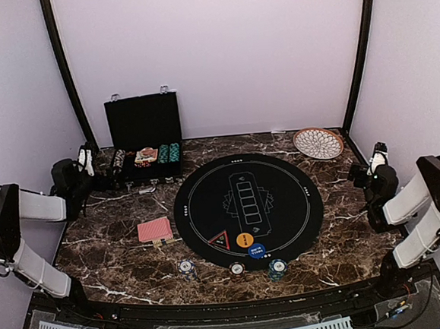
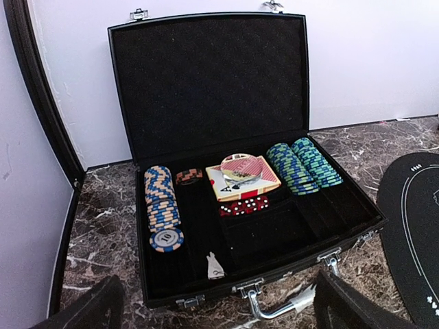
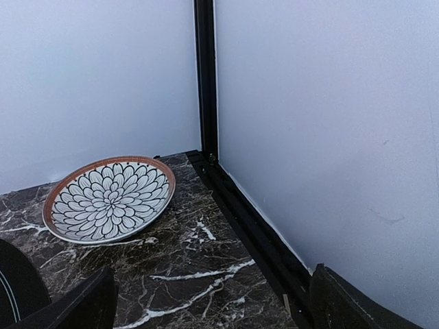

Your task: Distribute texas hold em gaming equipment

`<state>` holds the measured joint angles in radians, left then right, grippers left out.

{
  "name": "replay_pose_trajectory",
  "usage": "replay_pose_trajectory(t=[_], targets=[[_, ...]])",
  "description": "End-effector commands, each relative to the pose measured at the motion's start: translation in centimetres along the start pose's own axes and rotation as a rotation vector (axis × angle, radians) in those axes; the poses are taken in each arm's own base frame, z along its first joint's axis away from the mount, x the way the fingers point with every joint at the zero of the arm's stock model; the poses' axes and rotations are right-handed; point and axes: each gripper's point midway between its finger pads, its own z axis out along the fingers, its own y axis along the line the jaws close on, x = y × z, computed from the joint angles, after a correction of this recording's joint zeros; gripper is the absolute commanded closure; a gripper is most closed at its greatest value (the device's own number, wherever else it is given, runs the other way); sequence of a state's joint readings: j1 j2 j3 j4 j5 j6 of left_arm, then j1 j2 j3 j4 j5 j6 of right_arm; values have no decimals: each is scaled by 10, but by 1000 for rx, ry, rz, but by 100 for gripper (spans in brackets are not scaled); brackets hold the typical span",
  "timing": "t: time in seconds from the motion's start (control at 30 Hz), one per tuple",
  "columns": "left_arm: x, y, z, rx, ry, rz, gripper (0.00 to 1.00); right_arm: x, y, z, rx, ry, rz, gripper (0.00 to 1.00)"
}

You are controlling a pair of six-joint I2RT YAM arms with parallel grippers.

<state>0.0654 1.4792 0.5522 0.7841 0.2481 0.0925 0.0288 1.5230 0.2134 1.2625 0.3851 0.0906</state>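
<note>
Chips (image 2: 163, 209) not yet gripped: L gripper (image 1: 85, 161) has jaws wide, nothing btwn, hanging off the far-left edge of mat (image 1: 206, 181) & facing open case (image 2: 295, 262). R gripper (image 1: 377, 158) likewise wide & empty, off mat's right edge, looking at plate (image 3: 110, 199) beyond mat's far-right. Chip rows lie in case slots w/ a deck (image 2: 241, 179) & red dice (image 2: 243, 205) btwn them. Out on the table: cards (image 1: 155, 230) just left of mat, 3 stacks (image 1: 236, 268) just past its near edge, triangle (image 1: 220, 239), orange disc (image 1: 244, 239) & blue disc (image 1: 256, 250) on its near part. Prob step: L fetches more chips. To do it well: narrow jaws to fit the slot before dropping in, take a short stack by its rims from a row end, lift straight, mind lid (image 2: 206, 82) & handle (image 2: 274, 310), set down clear of other stacks
</note>
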Motion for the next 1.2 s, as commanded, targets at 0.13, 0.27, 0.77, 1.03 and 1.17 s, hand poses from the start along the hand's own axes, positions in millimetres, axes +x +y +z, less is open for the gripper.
replay_pose_trajectory(t=[0.13, 0.27, 0.77, 1.03, 1.17], targets=[[2, -17, -10, 129, 297, -21, 1, -67, -4, 12, 141, 33, 72, 1], [-1, -25, -22, 178, 352, -32, 1, -110, 29, 10, -51, 3, 170, 2], [-25, -43, -51, 287, 463, -51, 1, -59, 215, -71, -585, 499, 130, 13], [-34, -42, -56, 282, 479, -42, 1, 19, 345, -206, -871, 763, -258, 13], [-40, -44, -59, 289, 472, -50, 1, 52, 377, -251, -958, 832, -377, 16]])
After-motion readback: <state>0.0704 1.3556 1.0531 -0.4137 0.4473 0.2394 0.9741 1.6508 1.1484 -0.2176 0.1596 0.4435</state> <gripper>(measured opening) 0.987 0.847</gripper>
